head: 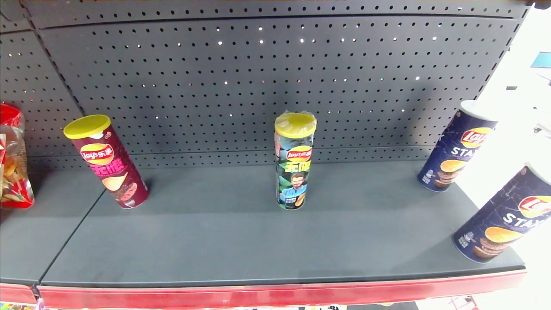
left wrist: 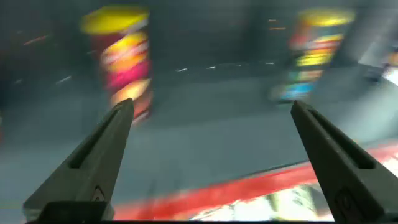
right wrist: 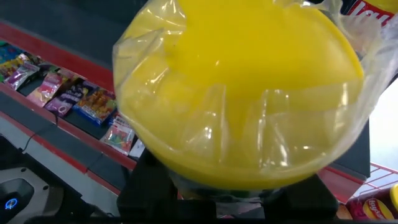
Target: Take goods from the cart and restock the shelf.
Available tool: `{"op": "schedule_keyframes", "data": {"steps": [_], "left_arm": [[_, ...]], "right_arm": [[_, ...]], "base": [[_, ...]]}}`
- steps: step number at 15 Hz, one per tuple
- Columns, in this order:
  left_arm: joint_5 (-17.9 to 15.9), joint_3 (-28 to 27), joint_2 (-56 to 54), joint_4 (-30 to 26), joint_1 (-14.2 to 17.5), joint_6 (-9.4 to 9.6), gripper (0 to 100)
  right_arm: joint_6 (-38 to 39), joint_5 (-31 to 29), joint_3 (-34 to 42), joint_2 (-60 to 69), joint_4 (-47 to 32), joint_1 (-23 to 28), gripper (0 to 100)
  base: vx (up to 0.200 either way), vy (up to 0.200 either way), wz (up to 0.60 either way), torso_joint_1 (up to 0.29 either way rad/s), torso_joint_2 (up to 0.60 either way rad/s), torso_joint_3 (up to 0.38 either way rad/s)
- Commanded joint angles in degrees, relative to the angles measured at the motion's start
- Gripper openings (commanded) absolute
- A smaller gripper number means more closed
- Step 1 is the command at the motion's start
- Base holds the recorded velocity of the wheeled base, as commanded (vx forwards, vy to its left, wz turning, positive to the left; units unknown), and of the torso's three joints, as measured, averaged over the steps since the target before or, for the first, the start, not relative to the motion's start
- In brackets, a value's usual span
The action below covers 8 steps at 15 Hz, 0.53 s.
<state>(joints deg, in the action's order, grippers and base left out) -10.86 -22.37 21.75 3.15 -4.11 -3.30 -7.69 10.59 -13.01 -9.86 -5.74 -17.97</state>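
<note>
Clamping the yellow-lidded can [right wrist: 236, 87] in the right gripper [right wrist: 227, 202], holding the left gripper [left wrist: 211, 109] with fingers apart, well clear of the green can [head: 295, 160] at twelve o'clock on the shelf [head: 215, 241].

Ahead of my left claw [left wrist: 211, 104]: maroon can [head: 107, 161], green-black can [head: 295, 161], both yellow-lidded; dark grey shelf [head: 215, 241], red-edged.
</note>
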Motion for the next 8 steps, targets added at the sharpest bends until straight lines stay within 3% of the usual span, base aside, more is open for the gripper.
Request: {"op": "schedule_keyframes", "data": {"steps": [1,2,3,5,8], "left_arm": [[-19.64,-20.43,35.12,4.76,-7.58,3.74,100],[-22.10,-22.89,43.91,8.63,-7.67,7.26,100],[-23.42,-23.86,49.27,11.80,-8.02,8.93,100],[-26.76,-24.39,53.93,13.38,-10.39,9.02,100],[-27.11,-25.27,59.02,13.82,-14.44,9.28,100]], "right_arm": [[0.05,0.04,-0.09,-1.04,0.03,-0.05,0],[0.05,-0.05,-0.18,-1.21,0.12,-0.05,0],[0.05,-0.13,-0.35,-1.65,0.12,0.04,0],[0.05,-0.57,-0.53,-1.83,0.12,0.04,0],[0.05,-0.66,-0.62,-1.65,0.20,0.04,0]], "base": [[0.000,0.000,0.00,0.000,0.00,0.000],[0.000,0.000,0.00,0.000,0.00,0.000],[0.000,0.000,0.00,0.000,0.00,0.000],[0.000,0.000,0.00,0.000,0.00,0.000],[0.000,0.000,0.00,0.000,0.00,0.000]]}}
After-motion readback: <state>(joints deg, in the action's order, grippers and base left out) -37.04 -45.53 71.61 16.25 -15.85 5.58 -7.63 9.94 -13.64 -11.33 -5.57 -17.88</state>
